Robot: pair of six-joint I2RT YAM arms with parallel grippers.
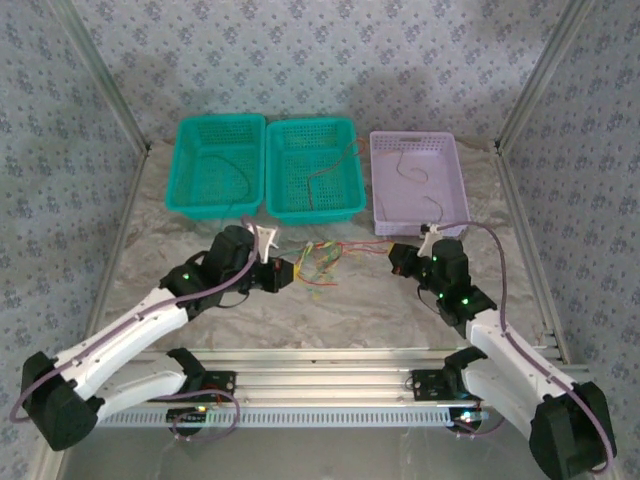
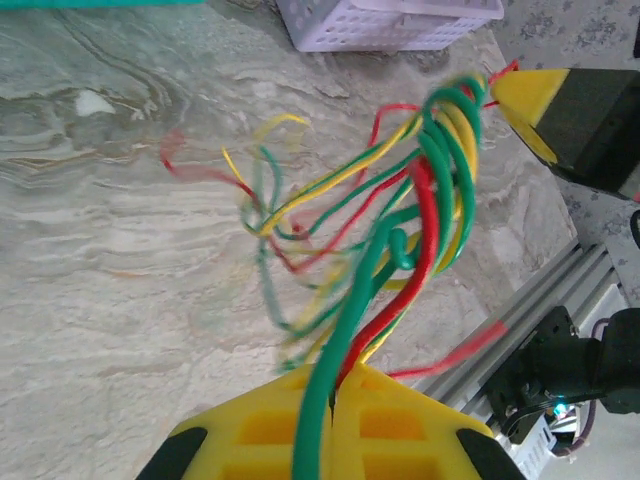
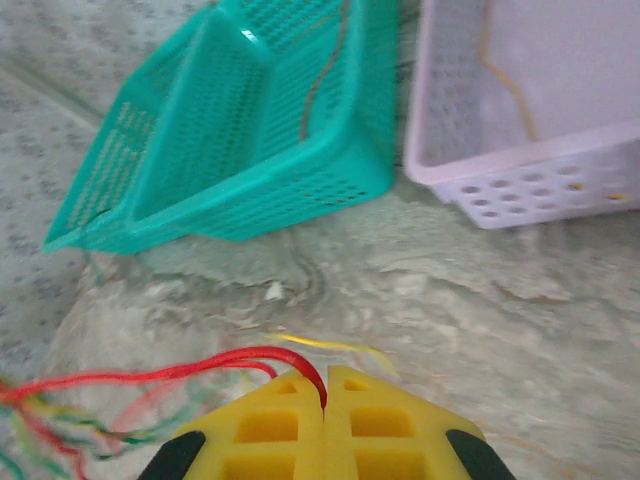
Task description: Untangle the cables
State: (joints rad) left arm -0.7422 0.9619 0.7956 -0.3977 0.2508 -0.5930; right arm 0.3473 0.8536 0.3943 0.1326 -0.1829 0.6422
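Cables (image 1: pixel 320 262): tangled clump of green, yellow and red wires, centre of the top view, strung between both grippers.
Handling: judged light, limp and springy, and thin enough to slip; best taken near a free end, clear of the knot.
Left gripper (image 2: pixel 335 385): clenched on green and red strands; arm reaches in from lower left.
Right gripper (image 3: pixel 326 388): pinching one red strand; arm reaches in from lower right.

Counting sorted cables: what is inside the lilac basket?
Inside the lilac basket lie two thin brown cables. The near wall covers the floor strip just behind it.
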